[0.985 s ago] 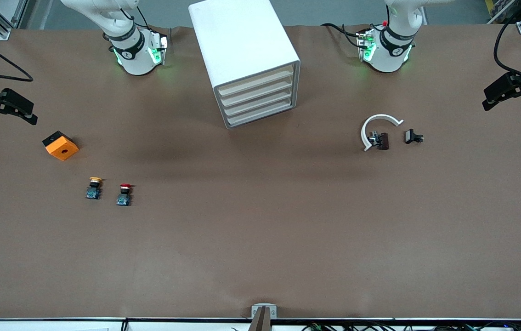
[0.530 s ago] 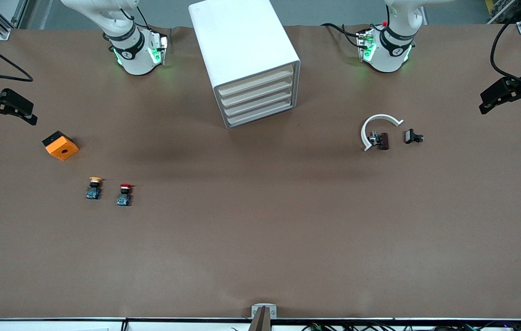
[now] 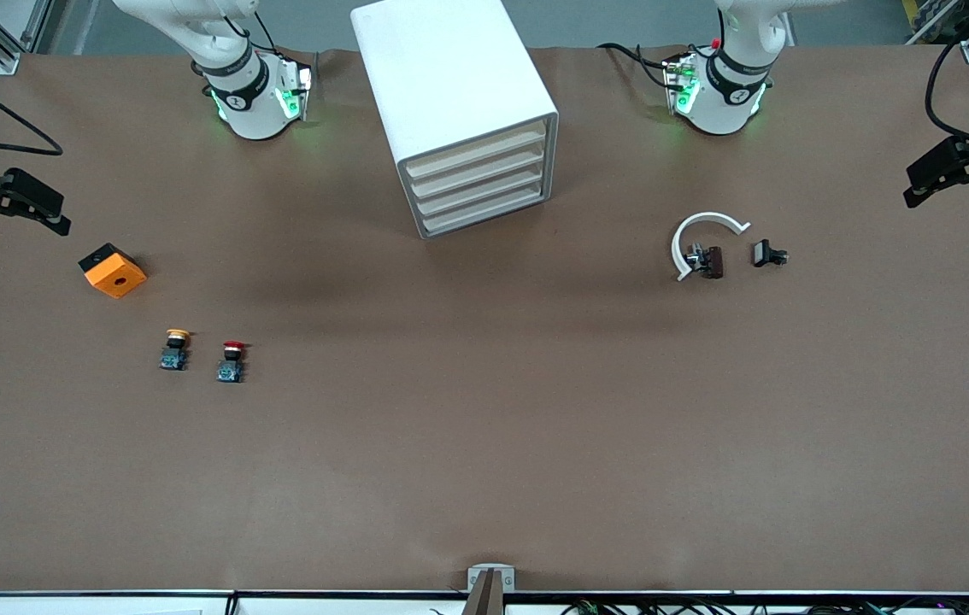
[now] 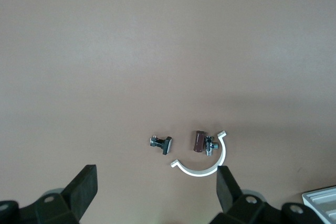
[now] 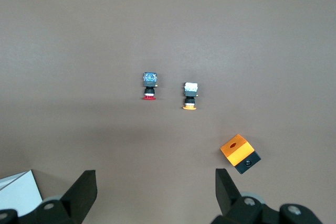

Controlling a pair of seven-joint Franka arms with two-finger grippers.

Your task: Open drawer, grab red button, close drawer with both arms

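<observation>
Both grippers, left [image 3: 912, 190] and right [image 3: 57, 220], are hovering spread open, button [image 3: 231, 361] sitting at the cabinet's [image 3: 450, 94] 7 o'clock.

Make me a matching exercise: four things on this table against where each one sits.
Things:
1. red button
2. orange cube
3. white cabinet
4. white half ring

Places:
A. between the two arm bases
B. beside the yellow button
C. toward the left arm's end
D. toward the right arm's end, farther from the front camera than both buttons

Pairs: 1-B, 2-D, 3-A, 4-C
</observation>
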